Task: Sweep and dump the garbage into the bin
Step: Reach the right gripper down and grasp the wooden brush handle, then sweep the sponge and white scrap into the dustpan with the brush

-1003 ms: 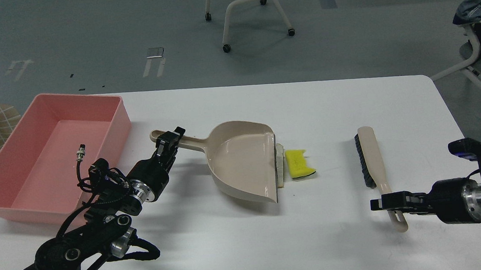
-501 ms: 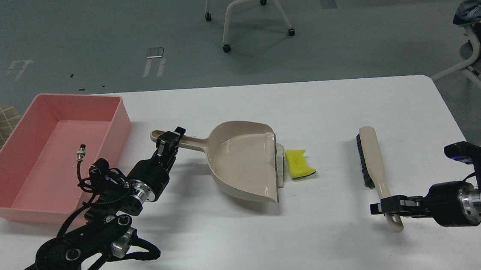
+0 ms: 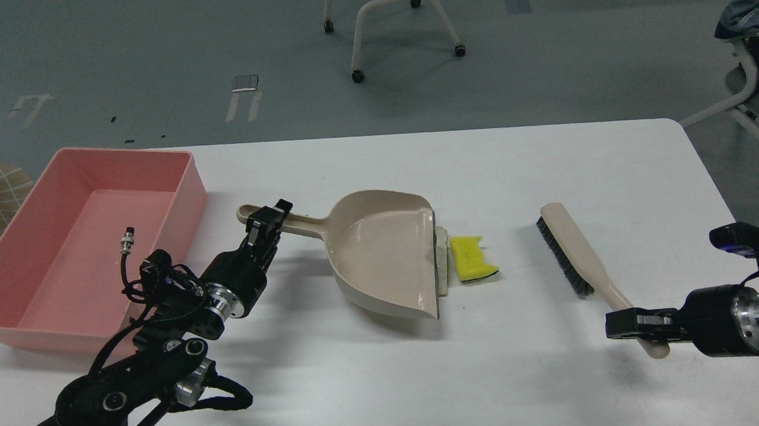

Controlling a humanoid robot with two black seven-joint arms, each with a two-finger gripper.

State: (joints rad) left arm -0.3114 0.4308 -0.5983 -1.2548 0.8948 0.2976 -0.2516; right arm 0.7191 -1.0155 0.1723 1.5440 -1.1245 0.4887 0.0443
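At the far left of the white table (image 3: 518, 161) stands the pink bin (image 3: 35, 314), with nothing visible inside it. Just right of it, the left gripper (image 3: 270, 223) has its fingers clamped on the handle of the beige dustpan (image 3: 383, 257), whose open mouth faces right and rests on the tabletop.

The garbage lies right at that mouth — the thin whitish slice (image 3: 442, 255) touching the pan's lip, partly tucked under it as far as I can tell, and the yellow sponge piece (image 3: 472, 257) just beside it on the right. Neither is inside the pan yet.

Further right, well apart from the scraps, the brush (image 3: 569, 255) points its bristled head toward the far left, its handle running back to the near right. The right gripper (image 3: 622, 324) is closed on the handle's near end.

I judge the step in hand to be the sweep itself — both tools are held, the pan is set. The next move calls for bringing the bristles down just right of the sponge and drawing them left, while the left arm keeps the pan steady against the push. Only then comes the lift and tip over the bin.
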